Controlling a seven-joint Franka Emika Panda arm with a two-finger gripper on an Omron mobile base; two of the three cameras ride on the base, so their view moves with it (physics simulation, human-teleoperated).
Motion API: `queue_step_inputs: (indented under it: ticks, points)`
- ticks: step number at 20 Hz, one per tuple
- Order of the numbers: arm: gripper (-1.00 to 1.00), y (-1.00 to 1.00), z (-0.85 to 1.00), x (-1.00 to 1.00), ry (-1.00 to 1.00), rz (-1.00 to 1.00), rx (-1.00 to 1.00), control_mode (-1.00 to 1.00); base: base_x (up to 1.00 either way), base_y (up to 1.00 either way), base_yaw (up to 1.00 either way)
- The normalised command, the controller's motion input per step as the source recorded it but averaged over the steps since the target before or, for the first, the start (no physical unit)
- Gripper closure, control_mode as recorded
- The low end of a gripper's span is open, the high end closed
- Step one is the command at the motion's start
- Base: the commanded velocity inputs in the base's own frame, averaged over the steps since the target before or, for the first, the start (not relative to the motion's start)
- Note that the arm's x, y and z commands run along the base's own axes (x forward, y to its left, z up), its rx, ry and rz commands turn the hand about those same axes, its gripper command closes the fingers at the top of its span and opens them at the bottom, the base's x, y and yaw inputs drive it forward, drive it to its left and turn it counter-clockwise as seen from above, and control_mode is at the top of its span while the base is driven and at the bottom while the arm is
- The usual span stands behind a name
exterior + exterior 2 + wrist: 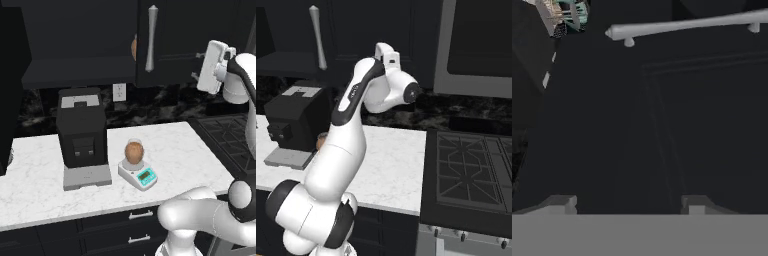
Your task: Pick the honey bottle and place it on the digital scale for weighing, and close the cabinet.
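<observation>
The amber honey bottle (134,152) stands upright on the round platter of the white digital scale (142,177), next to its teal display. A sliver of the bottle (321,141) shows behind my arm. My gripper (628,205) is raised high at the right, facing a panelled door of the black cabinet (662,115). Its fingertips (563,204) stand wide apart, open, with nothing between them. The door's silver bar handle (151,38) lies across the top of the hand view as handle (687,24). Left of that door the cabinet interior (80,45) is open to view.
A darker orange jar (133,47) peeks out at the door's edge inside the cabinet. The big black coffee machine (81,132) stands left of the scale on the marble counter (190,150). A black stove (471,170) lies to the right. Dark drawers (135,225) run below.
</observation>
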Motion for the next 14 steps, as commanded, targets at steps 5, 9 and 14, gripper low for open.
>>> queue_step_inputs:
  ticks: [5, 9, 14]
  points:
    - [-1.00, 0.81, -0.53, 0.99, -0.06, -0.63, -0.28, -1.00, 0.00, 0.00, 0.00]
    - [-1.00, 0.73, -0.70, 1.00, -0.13, -0.56, -0.30, -1.00, 0.00, 0.00, 0.00]
    - [-1.00, 0.01, -0.16, -0.40, -0.06, -0.31, -0.08, -1.00, 0.00, 0.00, 0.00]
